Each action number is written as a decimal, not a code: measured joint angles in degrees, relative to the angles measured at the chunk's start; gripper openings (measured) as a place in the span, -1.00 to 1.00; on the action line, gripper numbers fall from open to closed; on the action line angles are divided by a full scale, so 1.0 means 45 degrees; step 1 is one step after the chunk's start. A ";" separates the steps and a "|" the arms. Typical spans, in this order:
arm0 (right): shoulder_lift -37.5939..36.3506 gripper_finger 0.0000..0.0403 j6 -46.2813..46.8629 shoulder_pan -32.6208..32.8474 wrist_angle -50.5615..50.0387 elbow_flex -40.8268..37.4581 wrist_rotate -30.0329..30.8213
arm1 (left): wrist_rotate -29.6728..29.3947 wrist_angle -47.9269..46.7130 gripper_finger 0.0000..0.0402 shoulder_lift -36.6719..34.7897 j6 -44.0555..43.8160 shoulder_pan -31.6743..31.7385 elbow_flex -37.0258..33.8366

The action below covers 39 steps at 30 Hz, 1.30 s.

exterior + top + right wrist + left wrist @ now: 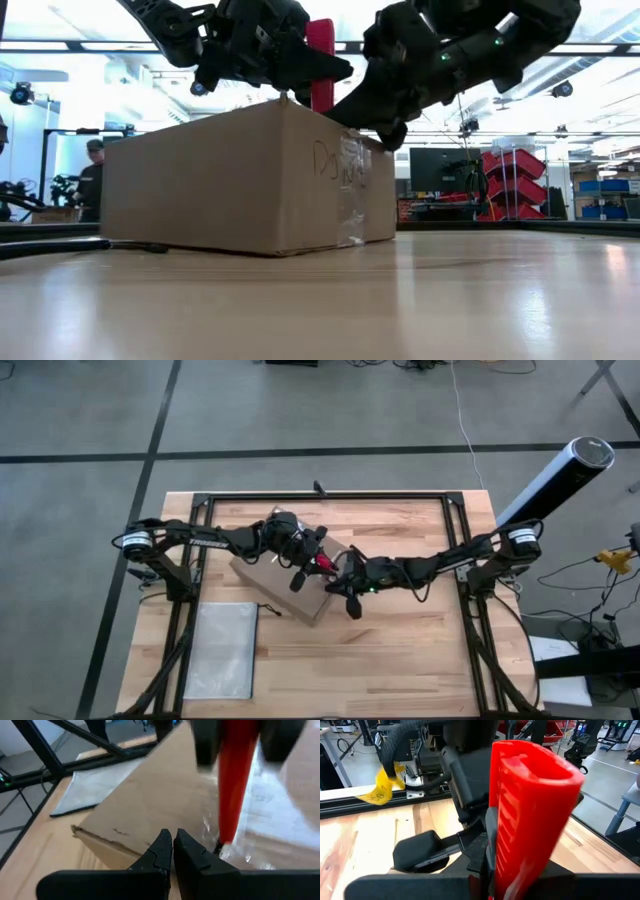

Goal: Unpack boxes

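The brown cardboard box (285,592) rests flat on the wooden table, left of its middle; clear tape (260,805) runs across its top. My left gripper (316,559) reaches over the box from the left, shut on a small red utility knife (320,62) that stands upright over the box top. My right gripper (173,840) comes from the right, slanting down, its fingers shut with nothing between them. Its tips are at the box's top, close beside the knife (232,785). My left gripper pinches the red knife's handle (530,805) between its two fingers, high on the handle, with the fingers lying across it. The knife stands nearly upright, its lower tip (220,847) down at the taped box top. My right gripper's shut tips (388,135) are at the box's top edge; whether they touch it cannot be told.
A flat translucent grey-white zip pouch (225,650) lies at the table's near left, beside the box. Black frame rails (330,495) run round the table. Bare wood spreads to the right and near side. A person (92,175) stands in the room behind.
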 joint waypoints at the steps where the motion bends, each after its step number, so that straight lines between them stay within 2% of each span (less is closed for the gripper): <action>1: 0.0063 -1.00 0.0011 -0.0001 -0.0149 0.0067 0.0029 | 0.0002 0.0003 -0.84 0.0001 -0.0008 -0.0005 0.0000; 6: 0.0348 -1.00 0.0064 -0.0008 -0.0879 0.0380 0.0166 | -0.0019 0.0022 -0.84 0.0003 -0.0028 -0.0028 -0.0002; 18: -0.0084 -1.00 0.0041 -0.0008 -0.2641 0.0396 0.0518 | -0.0070 -0.0006 -0.84 0.0003 0.0058 0.0003 -0.0002; 39: -0.0113 -1.00 0.0259 -0.0028 -0.2840 0.0419 0.0716 | -0.1058 -0.2597 -0.84 -0.1275 0.0825 0.0253 0.0032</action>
